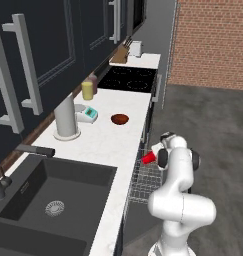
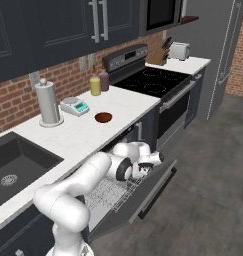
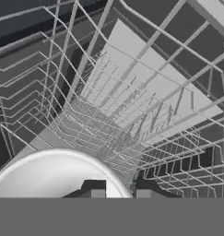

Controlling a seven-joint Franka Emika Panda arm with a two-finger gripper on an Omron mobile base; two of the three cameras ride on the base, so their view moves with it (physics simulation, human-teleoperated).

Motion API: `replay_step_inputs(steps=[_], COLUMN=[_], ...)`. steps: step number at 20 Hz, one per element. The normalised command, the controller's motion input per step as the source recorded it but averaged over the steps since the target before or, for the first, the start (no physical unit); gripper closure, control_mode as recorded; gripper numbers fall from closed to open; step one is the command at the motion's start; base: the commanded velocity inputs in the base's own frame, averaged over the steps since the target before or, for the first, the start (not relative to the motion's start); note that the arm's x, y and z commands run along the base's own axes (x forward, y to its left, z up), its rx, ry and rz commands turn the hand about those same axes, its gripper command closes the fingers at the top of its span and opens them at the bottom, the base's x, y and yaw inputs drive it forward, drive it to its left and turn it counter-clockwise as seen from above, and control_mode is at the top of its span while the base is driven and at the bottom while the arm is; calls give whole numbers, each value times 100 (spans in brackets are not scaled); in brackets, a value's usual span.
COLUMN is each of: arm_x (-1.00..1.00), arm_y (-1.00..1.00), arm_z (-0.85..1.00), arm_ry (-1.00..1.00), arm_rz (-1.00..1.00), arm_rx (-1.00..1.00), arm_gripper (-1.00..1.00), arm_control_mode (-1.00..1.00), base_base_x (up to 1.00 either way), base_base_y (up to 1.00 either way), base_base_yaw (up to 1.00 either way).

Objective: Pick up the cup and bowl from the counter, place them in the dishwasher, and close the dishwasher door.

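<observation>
The red cup [image 1: 149,158] hangs tipped on its side over the silver wire rack [image 1: 144,183] of the open dishwasher. My gripper [image 1: 156,154] is shut on its rim. In the hand view the cup's white inside [image 3: 53,177] fills the lower left, and my gripper [image 3: 119,192] pinches the rim wall above the rack [image 3: 132,106]. The dark reddish-brown bowl [image 1: 119,119] [image 2: 103,117] rests on the white counter [image 1: 100,145], apart from the arm. The dishwasher door [image 2: 152,187] is only partly lowered, slanting up and outward, with the rack [image 2: 109,194] drawn out over it.
A tall grey cylinder [image 1: 66,119], a small white and teal scale [image 1: 87,114] and a yellow jar [image 1: 87,90] stand behind the bowl. The black sink [image 1: 48,200] lies to the left and the black cooktop [image 1: 128,78] to the far right. Grey floor stretches beyond the door.
</observation>
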Motion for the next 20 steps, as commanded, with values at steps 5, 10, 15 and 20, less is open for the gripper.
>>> replay_step_inputs(steps=[5,10,15,20], arm_x=[0,0,-1,-19], arm_y=[51,45,4,-19], arm_z=[-21,-17,-5,0], arm_ry=[7,12,12,10], arm_rz=[-13,-14,-15,-15], arm_rx=[0,0,0,0], arm_gripper=[-100,-100,-100,-100], arm_control_mode=[-100,-100,-100,-100], base_base_x=[0,0,0,0], base_base_y=[0,0,0,0], base_base_yaw=[0,0,0,0])
